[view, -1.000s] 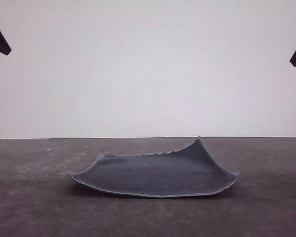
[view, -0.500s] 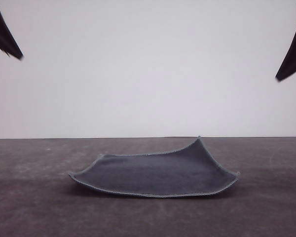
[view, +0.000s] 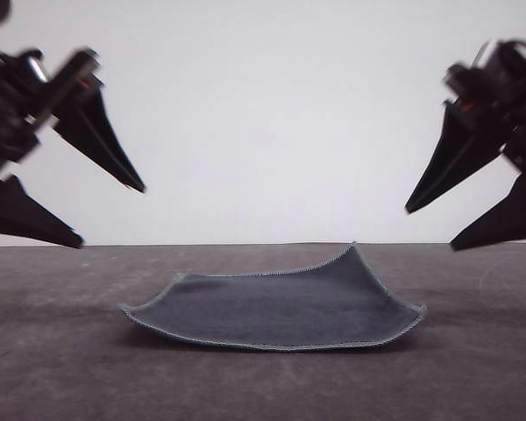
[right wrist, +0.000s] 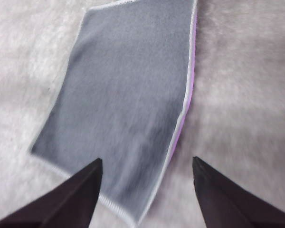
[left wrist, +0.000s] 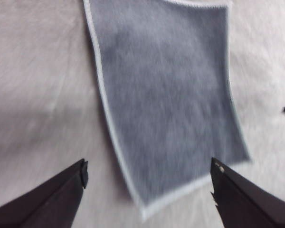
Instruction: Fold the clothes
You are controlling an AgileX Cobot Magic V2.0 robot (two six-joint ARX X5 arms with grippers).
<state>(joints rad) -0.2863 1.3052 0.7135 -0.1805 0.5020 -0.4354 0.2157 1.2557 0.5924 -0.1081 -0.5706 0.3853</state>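
Both arms came down fast in the last second: a second back only their tips showed at the top corners of the front view, and at this moment the left gripper (view: pixel 112 215) and right gripper (view: pixel 431 230) hung low on either side of the cloth (view: pixel 276 309), motion-blurred. Jaws on both stood wide apart, nothing between them.

Cloth hadn't moved. It lay flat-ish mid-surface (view: pixel 53 368), dark grey face up, far right corner curled upward. Right wrist view showed a sliver of purple underside along one hem of the cloth (right wrist: pixel 128 99); left wrist view had the cloth (left wrist: pixel 166 95) ahead of the open fingers (left wrist: pixel 61 190).

Read: approach phase, no contact yet, fold not started. Each gripper looked lined up for a far corner. Likely risk: the pinch missing the thin hem lying against the surface.
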